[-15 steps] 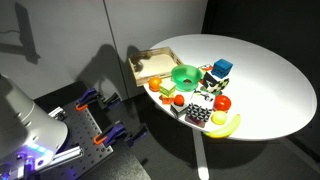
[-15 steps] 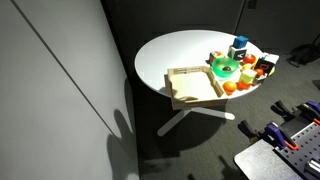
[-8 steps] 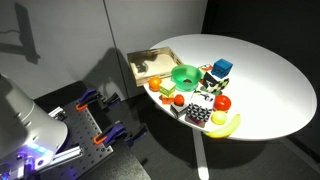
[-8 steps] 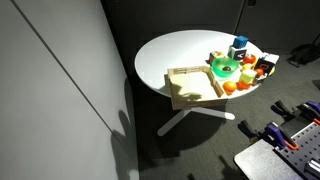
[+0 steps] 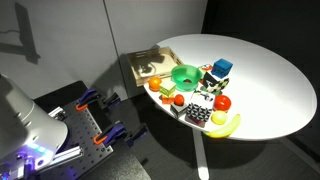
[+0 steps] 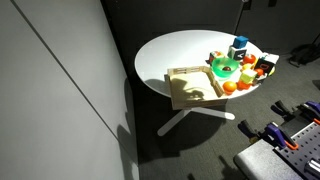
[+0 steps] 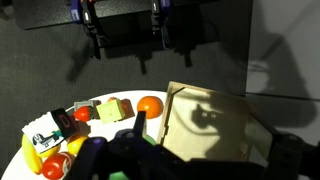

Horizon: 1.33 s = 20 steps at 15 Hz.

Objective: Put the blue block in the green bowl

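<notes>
The green bowl (image 5: 185, 75) stands on the round white table among toy food, and also shows in the other exterior view (image 6: 226, 69). The blue block (image 5: 221, 69) sits just beyond the bowl, on the side away from the tray, and shows small in an exterior view (image 6: 238, 48). My gripper (image 7: 213, 142) appears in the wrist view, dark and blurred, high above the wooden tray. Its jaws stand apart and hold nothing. A sliver of the bowl (image 7: 113, 176) peeks out beside the left finger. The block is hidden in the wrist view.
A rectangular wooden tray (image 5: 146, 66) lies at the table edge next to the bowl, under the arm's shadow (image 7: 205, 115). An orange (image 7: 150, 105), a banana (image 5: 226, 125), a red fruit (image 5: 222, 102) and a black-and-white patterned box (image 5: 197, 115) crowd around the bowl.
The arm's shadow has spread over the wooden tray, which looks darker now. The bowl, block and other objects have not moved.
</notes>
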### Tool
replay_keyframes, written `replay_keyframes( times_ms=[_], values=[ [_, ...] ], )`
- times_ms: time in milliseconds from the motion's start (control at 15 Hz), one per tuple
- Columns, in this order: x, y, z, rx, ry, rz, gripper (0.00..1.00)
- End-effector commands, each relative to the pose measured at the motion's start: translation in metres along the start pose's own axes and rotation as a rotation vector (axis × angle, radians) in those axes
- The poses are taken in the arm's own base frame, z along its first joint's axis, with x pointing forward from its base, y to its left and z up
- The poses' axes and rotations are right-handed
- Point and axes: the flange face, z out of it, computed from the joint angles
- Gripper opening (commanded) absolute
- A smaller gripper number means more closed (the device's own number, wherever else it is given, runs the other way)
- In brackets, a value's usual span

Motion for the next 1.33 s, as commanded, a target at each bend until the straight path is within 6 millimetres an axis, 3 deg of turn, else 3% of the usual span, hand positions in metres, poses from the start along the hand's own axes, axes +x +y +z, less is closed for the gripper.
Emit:
replay_keyframes(
  times_ms=[0, 667, 1267],
  values=[
    [0.017, 0.006, -0.001, 0.059, -0.045, -0.034, 1.0],
    [0.049, 0.023, 0.025, 0.1, -0.088, -0.1, 1.0],
    [0.047, 0.024, 0.037, 0.081, -0.104, -0.091, 1.0]
  ],
)
